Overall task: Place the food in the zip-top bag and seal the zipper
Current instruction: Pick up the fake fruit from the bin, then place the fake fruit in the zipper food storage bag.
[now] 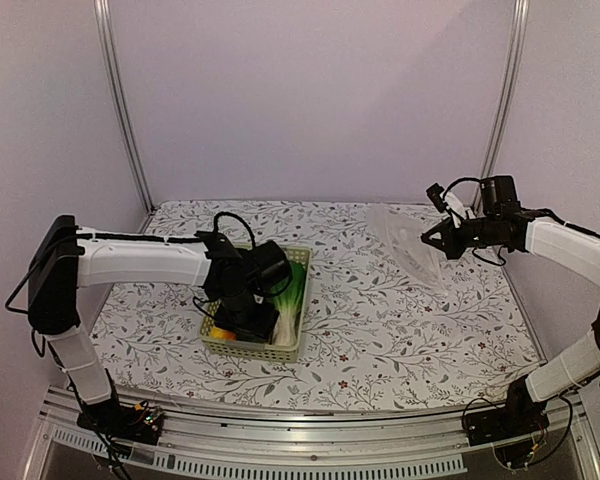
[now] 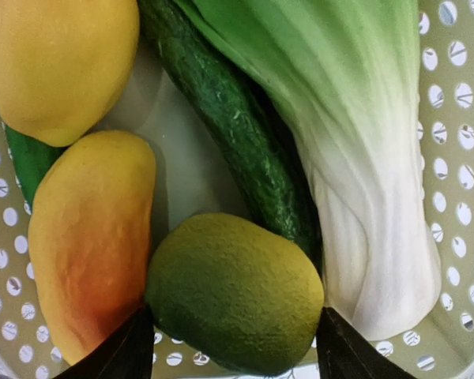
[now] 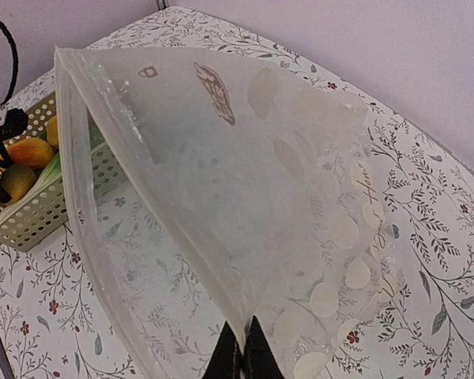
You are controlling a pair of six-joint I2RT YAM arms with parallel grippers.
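Item: zip-top bag (image 3: 245, 197) — we find it over the right side of the table (image 1: 380, 330), its open edge pinched in the tightly closed right gripper (image 3: 242, 354). Its long zipper (image 3: 71, 134) edge faces the basket (image 1: 280, 345). The food (image 2: 87, 237) lies in that basket — left gripper (image 2: 235, 351) fingers wide, flanking a green fruit (image 2: 237, 292).

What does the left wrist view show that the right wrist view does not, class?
Only the left wrist view: a dark green bumpy cucumber. Only the right wrist view: a clear dotted plastic bag, pinched by the shut right gripper. Both: the pale green perforated basket, the yellow-orange mango and the round green fruit.
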